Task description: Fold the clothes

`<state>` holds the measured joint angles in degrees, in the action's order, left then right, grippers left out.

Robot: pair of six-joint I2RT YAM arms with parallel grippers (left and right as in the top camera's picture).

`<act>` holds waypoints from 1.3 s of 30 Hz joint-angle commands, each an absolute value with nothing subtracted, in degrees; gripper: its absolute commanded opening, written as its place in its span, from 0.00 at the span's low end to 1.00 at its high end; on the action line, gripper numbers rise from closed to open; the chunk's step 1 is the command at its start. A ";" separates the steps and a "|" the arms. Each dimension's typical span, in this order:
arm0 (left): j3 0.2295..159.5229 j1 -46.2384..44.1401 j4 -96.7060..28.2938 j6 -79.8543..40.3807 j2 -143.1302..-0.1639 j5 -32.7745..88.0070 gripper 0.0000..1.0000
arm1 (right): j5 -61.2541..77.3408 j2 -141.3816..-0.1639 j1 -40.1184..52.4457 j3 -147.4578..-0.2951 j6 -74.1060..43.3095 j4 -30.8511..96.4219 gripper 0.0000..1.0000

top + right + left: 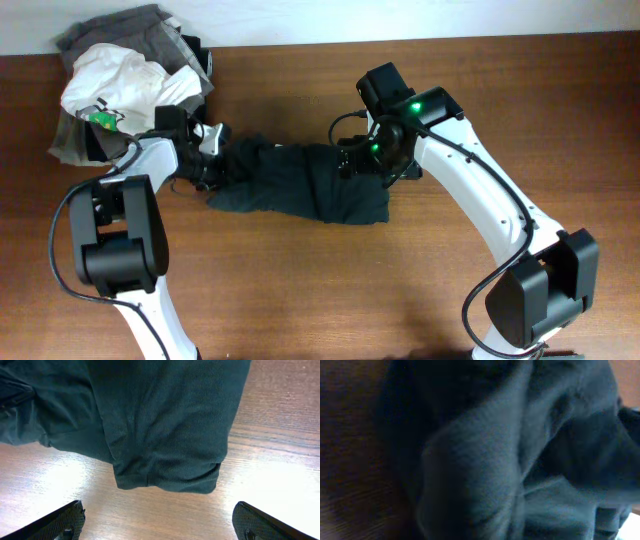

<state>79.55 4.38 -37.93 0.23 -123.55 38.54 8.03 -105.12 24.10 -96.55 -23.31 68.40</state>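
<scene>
The dark teal-black T-shirt lies bunched in a long heap across the middle of the wooden table. My left gripper is at the shirt's left end. Its wrist view is filled with close, dark folds of the shirt, and its fingers are hidden. My right gripper is over the shirt's far right part. In the right wrist view its fingers are wide open and empty above bare wood, with a folded edge of the shirt just ahead of them.
A pile of other garments sits at the back left corner: a white garment with a green mark on top of grey garments. It lies close behind my left arm. The table's back edge runs along the wall.
</scene>
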 commanded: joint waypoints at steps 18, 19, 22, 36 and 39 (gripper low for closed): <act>106.96 -6.33 -71.99 -5.21 -114.48 21.37 0.01 | 20.47 -109.78 24.40 -74.50 -24.71 38.37 0.25; 106.96 -8.23 -72.05 -6.04 -114.10 21.12 0.01 | 20.64 -110.78 24.38 -74.46 -24.73 37.98 0.23; 106.89 -13.19 -72.27 -6.07 -114.21 20.43 0.01 | 21.65 -112.99 24.40 -74.46 -24.73 36.47 0.20; 106.87 -24.82 -66.70 -9.82 -122.06 18.31 0.71 | 22.17 -113.23 17.85 -81.47 -22.65 46.98 0.29; 106.87 -24.99 -65.71 -9.82 -122.58 18.41 0.93 | 21.23 -112.01 13.98 -86.78 -21.17 54.02 0.32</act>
<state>105.97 -24.29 -66.35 -9.52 -120.68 16.75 22.13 -113.91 18.28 -80.68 -23.77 50.06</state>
